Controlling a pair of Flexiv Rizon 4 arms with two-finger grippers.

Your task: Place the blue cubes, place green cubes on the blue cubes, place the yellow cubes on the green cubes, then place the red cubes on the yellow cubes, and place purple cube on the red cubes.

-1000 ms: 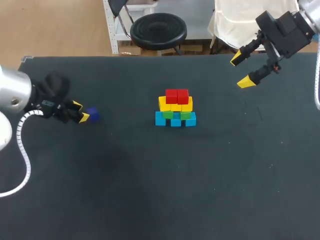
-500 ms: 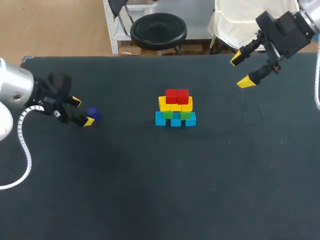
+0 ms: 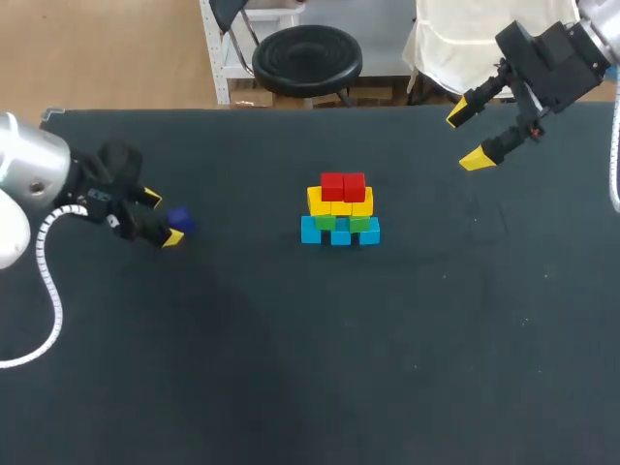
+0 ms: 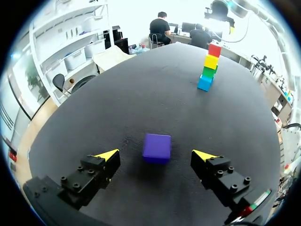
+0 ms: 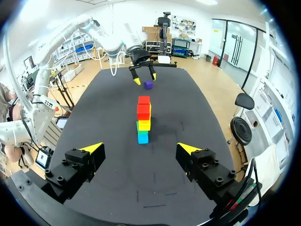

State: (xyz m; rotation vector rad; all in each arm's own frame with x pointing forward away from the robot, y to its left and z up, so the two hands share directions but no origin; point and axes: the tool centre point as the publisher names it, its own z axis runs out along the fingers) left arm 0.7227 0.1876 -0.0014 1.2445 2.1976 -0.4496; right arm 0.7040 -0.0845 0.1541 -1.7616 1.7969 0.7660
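Table: my dark table (image 3: 291, 368), with the blue-green-yellow-red stack (image 3: 339, 211) at its middle.
Purple cube (image 4: 157, 147): on the table at the left, between the spread fingers of my left gripper (image 3: 161, 219), neither finger touching it.
Right gripper (image 3: 466, 138): spread wide, holding nothing, over the far right.

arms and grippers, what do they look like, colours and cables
The left arm is a rounded silver link with a white ribbed cable looping off it and a black wrist. The right arm ends in a boxy black wrist. The left gripper and right gripper both have black fingers studded with screws, ending in yellow wedge tips.
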